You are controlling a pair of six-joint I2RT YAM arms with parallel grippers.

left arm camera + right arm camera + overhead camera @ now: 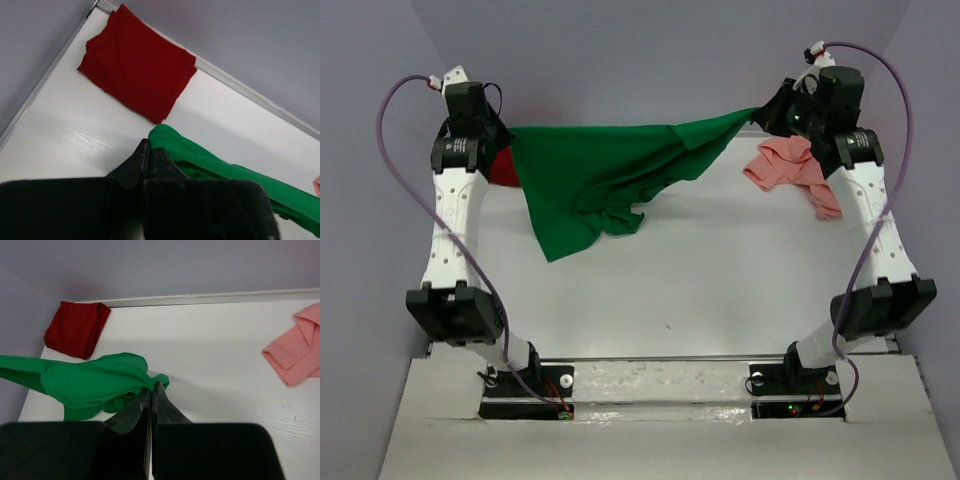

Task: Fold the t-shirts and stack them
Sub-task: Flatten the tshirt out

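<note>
Left arm: base at near edge of table; elbow folded low; forearm rising to far left; jaws clamped on one corner of green t-shirt. Right arm: mirrored pose, far right; jaws pinched shut on the opposite corner. Green t-shirt: stretched between both arms, lifted, lower part draping toward table; contact with table unclear. Dark red t-shirt: folded, far left corner; mostly hidden behind left arm in top view, whole in wrist views. Salmon pink t-shirt: crumpled, far right; partly covered by right arm from above; cut off by frame edge in right wrist view.
</note>
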